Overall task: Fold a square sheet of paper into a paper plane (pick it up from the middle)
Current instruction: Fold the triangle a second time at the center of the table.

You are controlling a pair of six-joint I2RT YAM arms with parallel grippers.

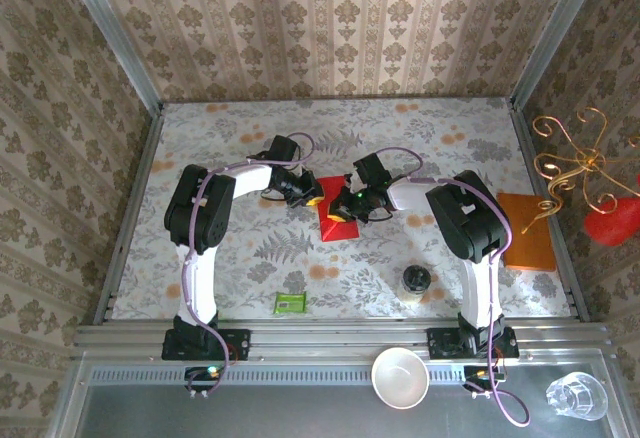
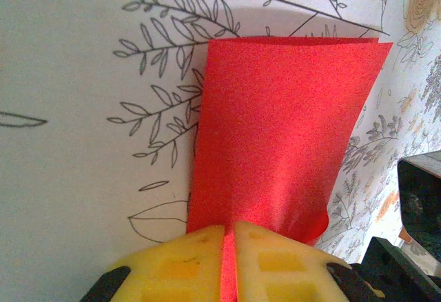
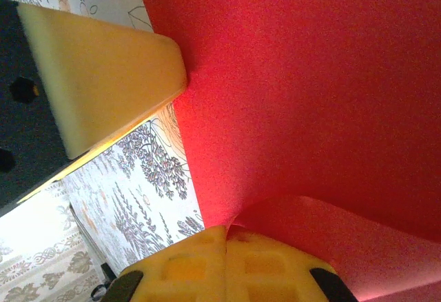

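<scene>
Mid-fold, judging from the doubled far edge seen from the left wrist. Lies at the middle of the floral table (image 1: pixel 200 138): the square sheet of paper (image 1: pixel 337 222), bright red, already halved into a tall panel. Loose at its near edge between the part-open yellow fingers of the left gripper (image 2: pixel 229 238); clamped at a neighbouring edge by the right gripper (image 3: pixel 226 238), with a raised curl of red just beside that grip.

To do this step well: make both pinches firm. Pull gently apart so the curl flattens before any crease is pressed. Line up the two layers at the far edge first. Lower flat onto the table rather than creasing in the air. Avoid tugging hard; likely to tear or slip, being thin paper.

Among containers: a white bowl (image 1: pixel 378 370) on the near ledge, apparently empty. Next, a clear glass (image 1: pixel 590 403) at the near right, contents not discernible. Last, a small jar (image 1: pixel 415 283) by the right arm, too small to judge inside.
</scene>
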